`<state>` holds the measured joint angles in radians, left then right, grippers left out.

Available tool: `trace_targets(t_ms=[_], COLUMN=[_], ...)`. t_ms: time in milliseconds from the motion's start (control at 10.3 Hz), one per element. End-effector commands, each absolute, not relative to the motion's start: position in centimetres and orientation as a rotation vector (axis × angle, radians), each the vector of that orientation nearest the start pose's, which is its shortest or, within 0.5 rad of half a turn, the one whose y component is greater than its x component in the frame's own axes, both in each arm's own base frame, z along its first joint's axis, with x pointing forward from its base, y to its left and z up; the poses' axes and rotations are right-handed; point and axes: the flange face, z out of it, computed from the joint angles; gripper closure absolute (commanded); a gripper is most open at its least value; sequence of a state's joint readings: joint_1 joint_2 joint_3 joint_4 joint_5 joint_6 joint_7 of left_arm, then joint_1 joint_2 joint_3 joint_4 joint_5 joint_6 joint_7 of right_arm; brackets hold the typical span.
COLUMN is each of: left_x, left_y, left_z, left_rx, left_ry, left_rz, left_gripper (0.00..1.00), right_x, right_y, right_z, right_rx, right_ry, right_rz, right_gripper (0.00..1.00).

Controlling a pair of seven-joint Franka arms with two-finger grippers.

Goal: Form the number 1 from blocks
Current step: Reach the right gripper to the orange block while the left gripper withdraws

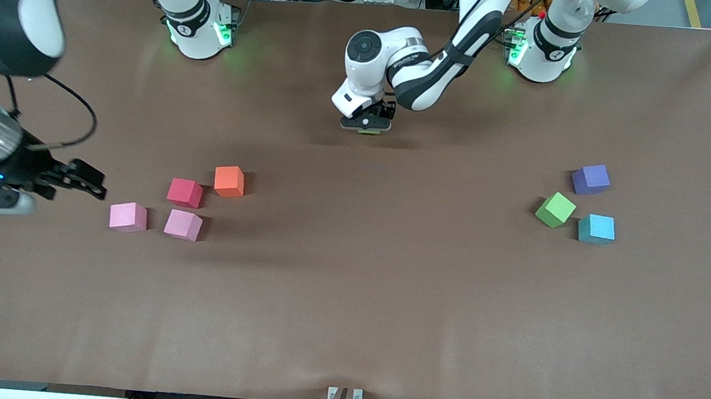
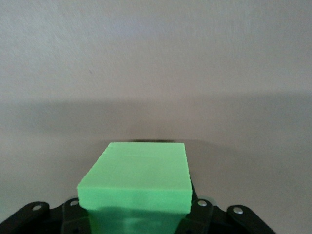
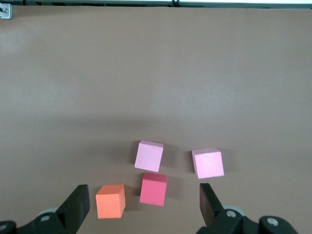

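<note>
- now left gripper (image 1: 368,124) pinches green block (image 2: 136,178), low over table (image 1: 347,300) middle near the base-side edge.
- right gripper (image 1: 71,180) moves, fingers spread, over the right arm's end, beside pink block (image 1: 128,217).

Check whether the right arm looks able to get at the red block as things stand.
Probably yes. The right gripper hangs open, holding nothing, at its own end of the table, close to the red block. The orange block and two pink blocks crowd it, but its top is uncovered for a descent from above.
</note>
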<state>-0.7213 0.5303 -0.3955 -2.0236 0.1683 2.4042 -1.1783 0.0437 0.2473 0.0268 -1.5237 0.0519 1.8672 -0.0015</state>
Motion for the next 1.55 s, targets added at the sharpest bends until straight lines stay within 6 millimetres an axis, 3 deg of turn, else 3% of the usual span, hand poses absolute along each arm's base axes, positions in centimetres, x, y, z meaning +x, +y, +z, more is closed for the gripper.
trace_targets(t_ms=[0,194,290,387,677,774,968,1258,1452], left_x=[23.8,22.7,22.6,20.5,20.3,20.6,21.9,26.4,31.7], left_y=[-53.6,-54.1,-54.2,-54.9,-54.9,-54.7,-54.2,-52.3,-49.1], left_z=[19.0,19.3,19.2,18.7,19.3,20.4,24.4,30.6,33.5], left_rx=[-3.071,-3.075,-3.073,-3.063,-3.047,-3.036,-3.019,-3.054,-3.079], left_ry=[0.104,0.132,0.136,0.180,0.179,0.172,0.143,0.008,-0.166], left_rz=[0.173,0.181,0.185,0.193,0.186,0.173,0.129,0.038,-0.003], left_gripper=[1.00,1.00,0.54,0.01,0.00,0.00,0.00,0.00,0.00], right_x=[64.5,63.8,63.0,62.2,58.9,58.2,57.0,54.2,52.3], right_y=[6.6,8.5,9.8,10.0,11.4,11.8,12.6,14.7,15.6], right_z=[48.6,45.4,43.7,42.6,38.2,36.8,34.4,31.2,28.7], right_rx=[-3.065,-3.061,-3.061,-3.064,-3.073,-3.072,-3.071,-3.088,-3.094], right_ry=[-0.103,-0.041,-0.003,0.022,-0.002,-0.010,-0.027,0.006,0.003], right_rz=[-0.185,-0.201,-0.191,-0.162,-0.107,-0.128,-0.134,-0.021,-0.004], right_gripper=[0.00,0.00,0.00,0.00,0.00,0.00,0.00,0.00,0.00])
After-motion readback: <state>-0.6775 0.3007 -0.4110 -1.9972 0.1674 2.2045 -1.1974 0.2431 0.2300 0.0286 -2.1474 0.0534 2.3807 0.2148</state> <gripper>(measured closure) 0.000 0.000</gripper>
